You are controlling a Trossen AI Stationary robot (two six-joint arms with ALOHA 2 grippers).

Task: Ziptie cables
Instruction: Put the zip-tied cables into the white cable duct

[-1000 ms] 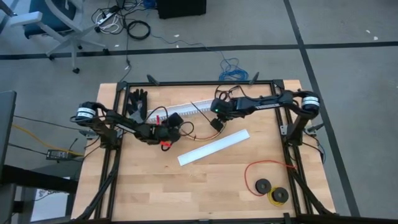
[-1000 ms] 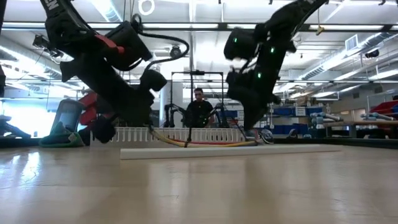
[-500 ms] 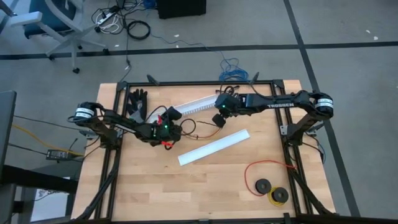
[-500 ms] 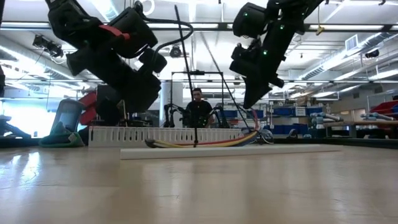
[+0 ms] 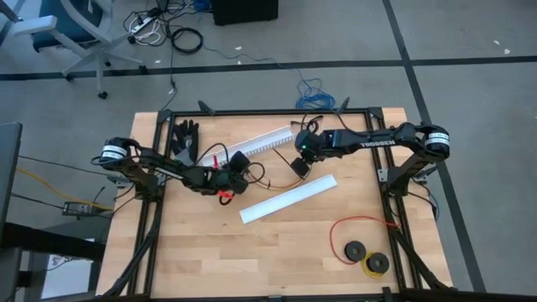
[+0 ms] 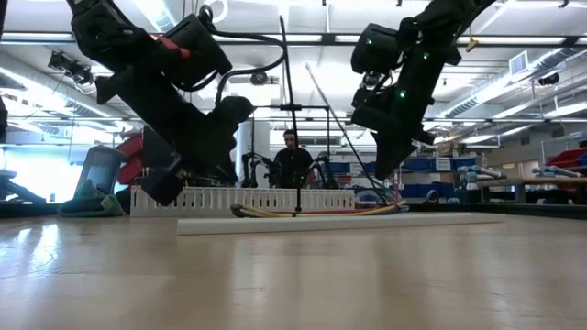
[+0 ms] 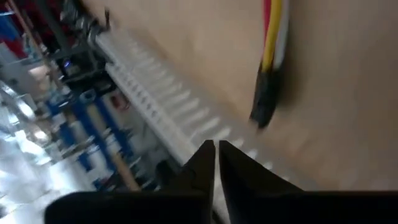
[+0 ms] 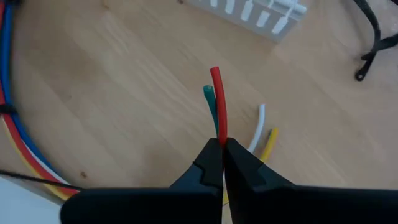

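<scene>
Now my right hand (image 8: 222, 144) is clamped on the cables (image 8: 217, 102); my left hand (image 7: 216, 146), fingers nearly together, hangs beside their dark plug (image 7: 264, 104).

— What carries everything?
— A light wooden table (image 5: 285, 252) inside a dark frame.
— And what lies on it?
— A slotted white channel (image 5: 267, 140) toward the far edge, a plain white channel (image 5: 288, 199) slanting across the middle, and the cables (image 5: 267, 178) resting between the two. A black glove (image 5: 185, 139) sits at the far left corner. Near the front right, a red wire loop (image 5: 359, 228) lies beside two black spools (image 5: 366, 257)
</scene>
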